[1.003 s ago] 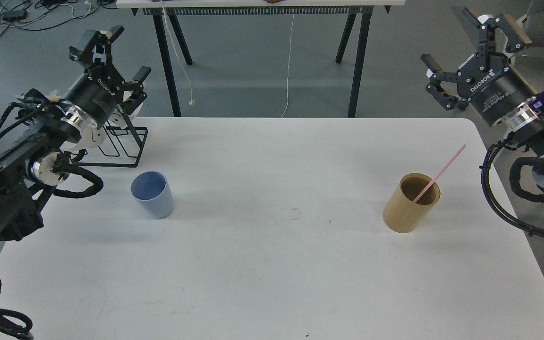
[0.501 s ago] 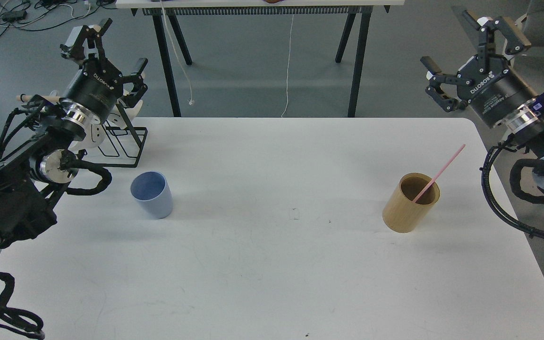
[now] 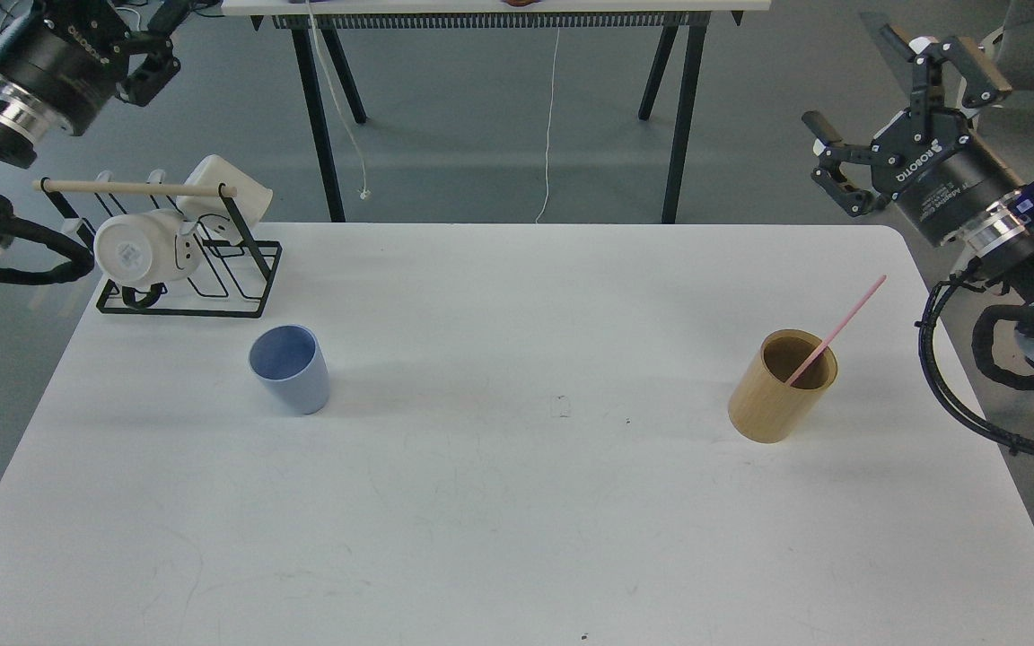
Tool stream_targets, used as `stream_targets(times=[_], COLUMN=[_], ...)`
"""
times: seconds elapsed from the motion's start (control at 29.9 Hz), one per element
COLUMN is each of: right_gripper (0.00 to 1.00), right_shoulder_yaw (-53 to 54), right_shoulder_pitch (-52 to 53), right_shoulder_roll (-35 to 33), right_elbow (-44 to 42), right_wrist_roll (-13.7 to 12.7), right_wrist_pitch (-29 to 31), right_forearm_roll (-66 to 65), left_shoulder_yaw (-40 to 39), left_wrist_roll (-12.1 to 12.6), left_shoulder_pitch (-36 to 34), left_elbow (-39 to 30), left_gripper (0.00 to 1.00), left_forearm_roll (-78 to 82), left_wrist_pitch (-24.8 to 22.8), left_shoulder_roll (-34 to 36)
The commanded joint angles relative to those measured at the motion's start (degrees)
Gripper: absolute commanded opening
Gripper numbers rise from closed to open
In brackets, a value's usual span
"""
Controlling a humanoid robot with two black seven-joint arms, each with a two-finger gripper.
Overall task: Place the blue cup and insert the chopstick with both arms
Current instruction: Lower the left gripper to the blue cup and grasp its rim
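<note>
Judging small blue plastic cup light, rigid, grip its wall | thin pink chopstick slippery | right end effector open, left end effector indeterminate

The black two-finger left gripper is cut off by the top edge — its fingertips lie outside the view, so its opening cannot be judged. The lower end of the thin pink chopstick is hidden inside the tan cylindrical wooden holder. The far black-legged table shows only its front edge and legs.
</note>
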Motion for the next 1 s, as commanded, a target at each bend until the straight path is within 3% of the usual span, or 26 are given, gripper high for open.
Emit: stream_targets(times=[0.0, 0.17, 0.3, 0.43, 0.97], right_gripper=[0.96, 0.96, 0.96, 0.96, 0.96], right_shoulder_yaw=[-0.1, -0.4, -0.5, -0.4, -0.3], right_shoulder_pitch=[0.0, -0.3, -0.6, -1.1, -1.9], right_shoulder_roll=[0.3, 0.4, 0.5, 0.5, -0.1], right_elbow=[-0.2, -0.4, -0.5, -0.5, -0.3], right_wrist_roll=[0.0, 0.0, 0.0, 0.0, 0.0], right_wrist_pitch=[0.0, 0.0, 0.0, 0.0, 0.0], right_forearm_roll=[-0.1, -0.3, -0.3, -0.3, -0.3], left_shoulder_yaw=[1.6, 13.2, 24.6, 31.3, 32.1], left_wrist_roll=[0.0, 0.0, 0.0, 0.0, 0.0], left_shoulder_pitch=[-2.1, -5.3, -6.3, -6.1, -0.8], left_elbow=[-10.2, -21.2, -22.7, -22.0, -8.9], left_gripper=[1.0, 1.0, 1.0, 0.99, 0.98], left_forearm_roll=[17.9, 37.2, 49.5, 61.8, 66.8], left_wrist_pitch=[0.0, 0.0, 0.0, 0.0, 0.0], left_shoulder_roll=[7.4, 12.7, 13.5, 12.8, 2.1])
